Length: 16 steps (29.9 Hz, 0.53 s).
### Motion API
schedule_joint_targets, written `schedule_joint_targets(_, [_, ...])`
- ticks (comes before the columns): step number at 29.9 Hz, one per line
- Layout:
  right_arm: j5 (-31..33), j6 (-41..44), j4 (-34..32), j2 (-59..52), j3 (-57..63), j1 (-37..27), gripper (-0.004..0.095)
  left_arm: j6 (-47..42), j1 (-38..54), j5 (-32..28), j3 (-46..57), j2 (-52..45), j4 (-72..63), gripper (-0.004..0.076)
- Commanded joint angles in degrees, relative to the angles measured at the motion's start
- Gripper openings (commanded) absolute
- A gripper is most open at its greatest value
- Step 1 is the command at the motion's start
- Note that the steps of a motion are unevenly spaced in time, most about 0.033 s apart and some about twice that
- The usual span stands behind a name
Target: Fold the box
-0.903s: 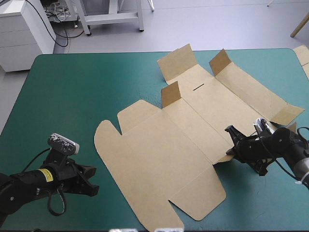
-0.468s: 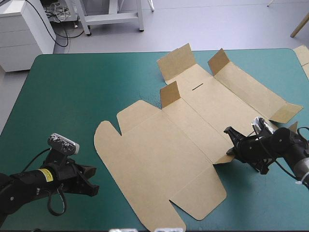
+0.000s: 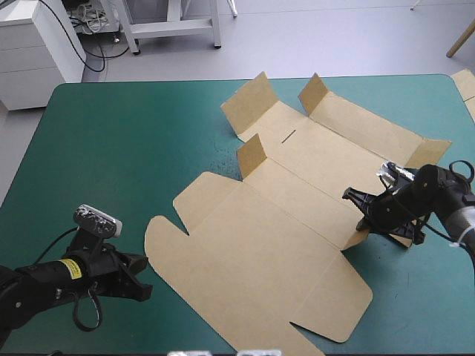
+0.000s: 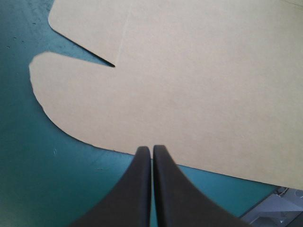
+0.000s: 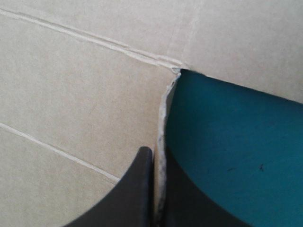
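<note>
**Box swung round on the tabletop, right gripper pinching its edge**

Since the earlier frames the box [image 3: 274, 222] has turned as one flat sheet. Its far flaps have slid toward the left edge of the tabletop [image 3: 111, 148], and its near corner has moved toward the right and near edges. The right gripper [image 3: 358, 215] has shifted a little toward the far edge along with it. The left gripper [image 3: 143, 276] has not moved.

The right arm reaches in low from the right edge, with its gripper at a cut notch on the box's right side. In its wrist view the right gripper [image 5: 154, 151] has its jaws pinching a thin raised edge of the box [image 5: 85, 85], and the teal-green cover [image 5: 227, 142] lies bare beside it.

The left arm lies low near the near-left corner. The jaws of the left gripper [image 4: 151, 149] are pressed together into one point, aimed at the rounded flap of the box [image 4: 189, 85]. From above, the tip appears right at the edge of the board.

The box lies open across the middle and right of the tabletop, mostly flat. A small flap [image 3: 251, 154] stands upright near the centre, and another [image 3: 312, 93] stands toward the far edge. A piece of spare board [image 3: 466, 83] shows at the far right corner. Nothing lies between either gripper and the box.
</note>
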Motion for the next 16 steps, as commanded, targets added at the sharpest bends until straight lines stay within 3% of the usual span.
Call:
schedule_joint_targets(1, [2.42, -4.64, -0.98, 0.18, -5.97, 0.14, -0.0016, -0.01, -0.4, -2.63, -1.87, 0.14, -1.96, -0.0008])
schedule_joint_targets(11, [8.99, -10.31, -5.49, 7.58, -18.06, 0.14, -0.0016, -0.01, -0.4, -2.51, -1.87, 0.14, -3.45, -0.0008])
schedule_joint_targets(16, [8.24, -12.27, -7.9, 10.97, -22.12, 1.76, -0.0016, -0.01, -0.4, -2.86, -1.97, 0.14, -3.71, -0.0008])
